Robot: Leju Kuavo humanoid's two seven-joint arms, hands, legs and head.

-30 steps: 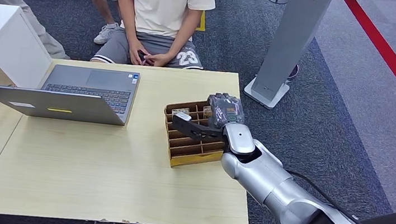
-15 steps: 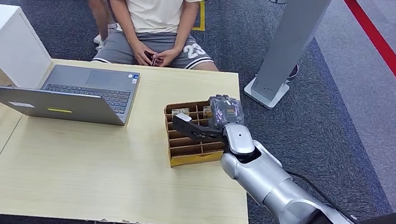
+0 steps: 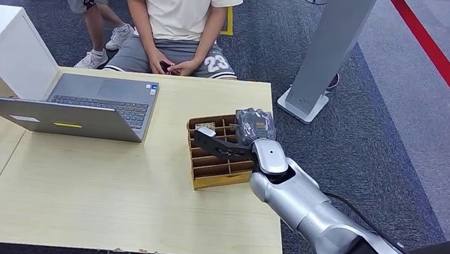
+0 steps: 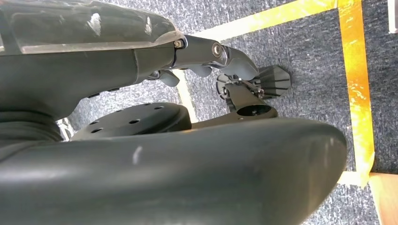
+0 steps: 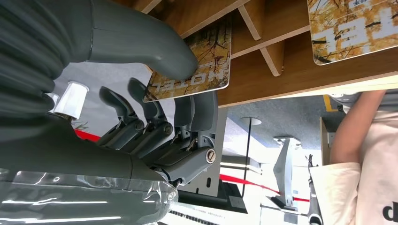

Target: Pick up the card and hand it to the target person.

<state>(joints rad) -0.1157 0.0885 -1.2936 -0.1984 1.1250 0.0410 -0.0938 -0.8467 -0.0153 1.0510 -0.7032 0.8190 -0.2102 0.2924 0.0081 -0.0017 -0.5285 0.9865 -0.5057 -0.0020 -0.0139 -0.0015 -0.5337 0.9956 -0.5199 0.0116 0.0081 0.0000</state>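
My right hand (image 5: 155,93) at wooden rack (image 3: 221,165), thumb and fingers pinching hotel card (image 5: 206,56), seated person (image 3: 172,6) across table (image 3: 107,184), my left hand's (image 4: 225,61) fingers unclear

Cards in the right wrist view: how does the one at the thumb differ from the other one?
The thumb-side card is pinched by the right hand and reads HOTEL; the second card sits untouched in another slot of the wooden organizer, its print cropped. Both share the same autumn-tree print.
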